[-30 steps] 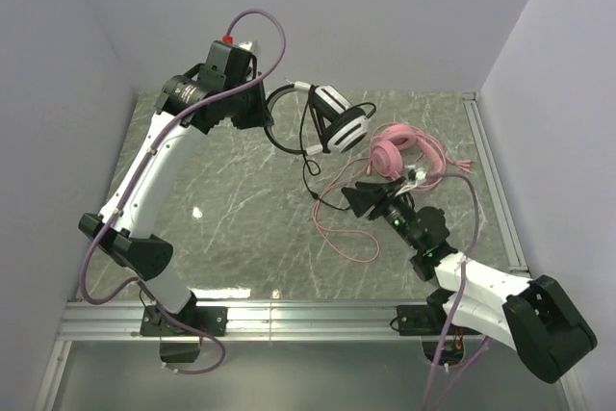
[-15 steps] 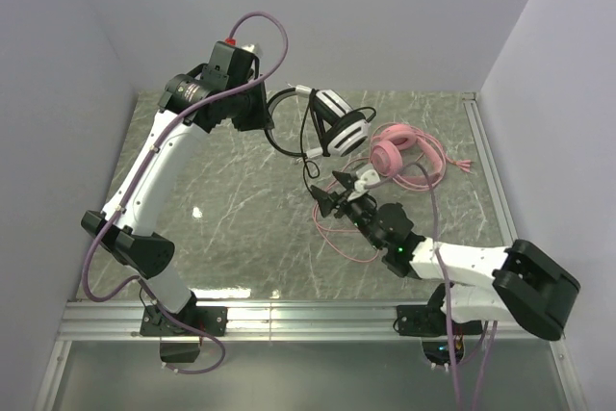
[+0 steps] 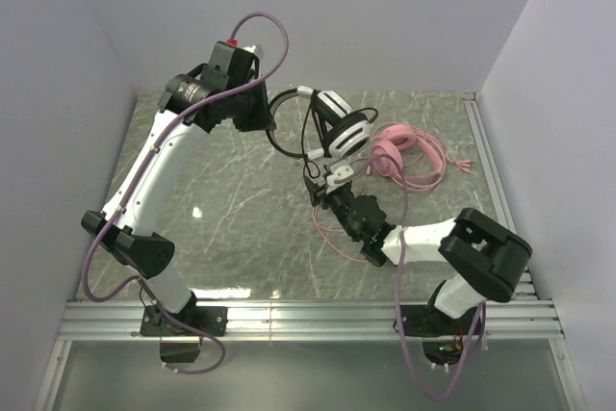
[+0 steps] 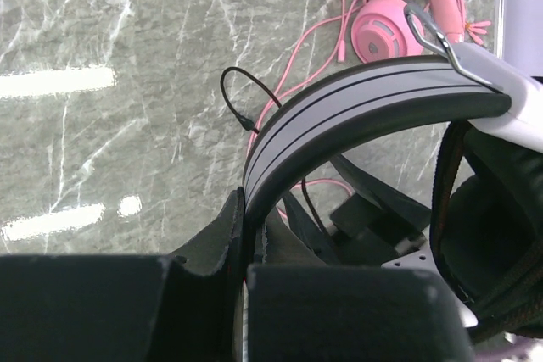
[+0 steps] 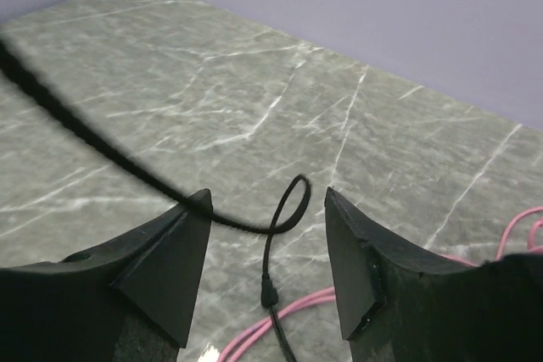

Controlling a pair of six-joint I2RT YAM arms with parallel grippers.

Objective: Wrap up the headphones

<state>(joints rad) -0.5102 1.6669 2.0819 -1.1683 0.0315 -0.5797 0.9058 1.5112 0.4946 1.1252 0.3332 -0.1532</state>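
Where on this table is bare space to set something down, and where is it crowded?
Widest bare marble: between the left arm and the pink cable. Smaller patch: far right corner, behind the pink headphones. Crowded: the middle, with the black and white headphones, their black cable and the right gripper.

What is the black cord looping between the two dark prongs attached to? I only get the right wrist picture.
Observer: To the black and white headphones, held up above the table.
Visitor: Held by what?
Observer: The left gripper is shut on their headband.
Visitor: And the pink cord?
Observer: It leads to pink headphones lying on the table, further right.
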